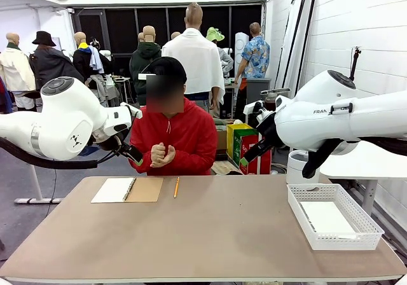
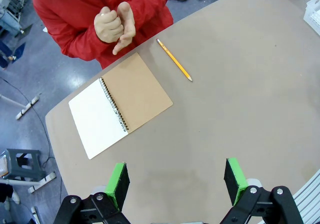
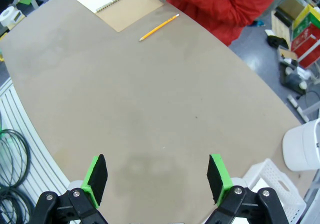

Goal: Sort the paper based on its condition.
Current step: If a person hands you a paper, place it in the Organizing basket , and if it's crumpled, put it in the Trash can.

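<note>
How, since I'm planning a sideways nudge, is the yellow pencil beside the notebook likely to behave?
The pencil is slim and straight, so it is probably light and stiff. It lies flat on the smooth table with nothing against it, so a sideways push may roll it. An off-centre push would more likely spin it.

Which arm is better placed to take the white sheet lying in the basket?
Probably the right. The basket with the sheet stands at the table's right end, on the right arm's side; the right claw is open. The left claw, also open, hangs near the notebook.
</note>
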Robot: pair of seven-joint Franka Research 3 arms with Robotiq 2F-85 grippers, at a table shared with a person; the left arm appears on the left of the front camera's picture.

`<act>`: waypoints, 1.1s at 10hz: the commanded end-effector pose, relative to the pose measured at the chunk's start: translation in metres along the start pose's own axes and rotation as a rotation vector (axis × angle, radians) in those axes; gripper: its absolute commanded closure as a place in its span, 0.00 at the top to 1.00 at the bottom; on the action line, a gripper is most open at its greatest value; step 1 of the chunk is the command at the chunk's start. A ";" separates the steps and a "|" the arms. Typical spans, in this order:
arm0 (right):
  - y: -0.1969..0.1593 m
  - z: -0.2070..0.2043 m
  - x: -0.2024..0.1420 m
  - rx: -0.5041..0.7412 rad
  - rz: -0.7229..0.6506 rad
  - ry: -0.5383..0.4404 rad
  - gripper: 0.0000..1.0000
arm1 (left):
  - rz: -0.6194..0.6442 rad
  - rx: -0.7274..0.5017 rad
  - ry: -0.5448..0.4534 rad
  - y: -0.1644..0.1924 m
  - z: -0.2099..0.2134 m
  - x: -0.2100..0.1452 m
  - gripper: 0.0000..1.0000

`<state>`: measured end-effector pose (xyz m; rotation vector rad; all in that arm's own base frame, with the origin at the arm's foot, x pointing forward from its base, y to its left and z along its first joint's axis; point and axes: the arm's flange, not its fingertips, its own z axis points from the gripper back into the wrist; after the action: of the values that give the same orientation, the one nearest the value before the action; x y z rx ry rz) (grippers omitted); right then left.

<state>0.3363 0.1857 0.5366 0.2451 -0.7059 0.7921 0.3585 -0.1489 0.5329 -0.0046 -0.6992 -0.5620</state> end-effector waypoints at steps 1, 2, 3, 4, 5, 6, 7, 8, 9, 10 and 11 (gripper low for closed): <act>0.000 -0.001 0.000 0.000 -0.004 0.002 1.00 | -0.003 -0.001 0.002 0.000 0.000 -0.001 1.00; 0.000 -0.001 0.000 0.000 -0.004 0.002 1.00 | -0.003 -0.001 0.002 0.000 0.000 -0.001 1.00; 0.000 -0.001 0.000 0.000 -0.004 0.002 1.00 | -0.003 -0.001 0.002 0.000 0.000 -0.001 1.00; 0.000 -0.001 0.000 0.000 -0.004 0.002 1.00 | -0.003 -0.001 0.002 0.000 0.000 -0.001 1.00; 0.000 -0.001 0.000 0.000 -0.004 0.002 1.00 | -0.003 -0.001 0.002 0.000 0.000 -0.001 1.00; 0.000 -0.001 0.000 0.000 -0.004 0.002 1.00 | -0.003 -0.001 0.002 0.000 0.000 -0.001 1.00; 0.000 -0.001 0.000 0.000 -0.004 0.002 1.00 | -0.003 -0.001 0.002 0.000 0.000 -0.001 1.00; 0.000 -0.001 0.000 0.000 -0.004 0.002 1.00 | -0.003 -0.001 0.002 0.000 0.000 -0.001 1.00; 0.000 -0.001 0.000 0.000 -0.004 0.002 1.00 | -0.003 -0.001 0.002 0.000 0.000 -0.001 1.00; 0.000 -0.001 0.000 0.000 -0.004 0.002 1.00 | -0.003 -0.001 0.002 0.000 0.000 -0.001 1.00; 0.000 -0.001 0.000 0.000 -0.004 0.002 1.00 | -0.003 -0.001 0.002 0.000 0.000 -0.001 1.00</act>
<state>0.3363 0.1857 0.5366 0.2451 -0.7059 0.7921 0.3585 -0.1489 0.5329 -0.0046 -0.6992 -0.5620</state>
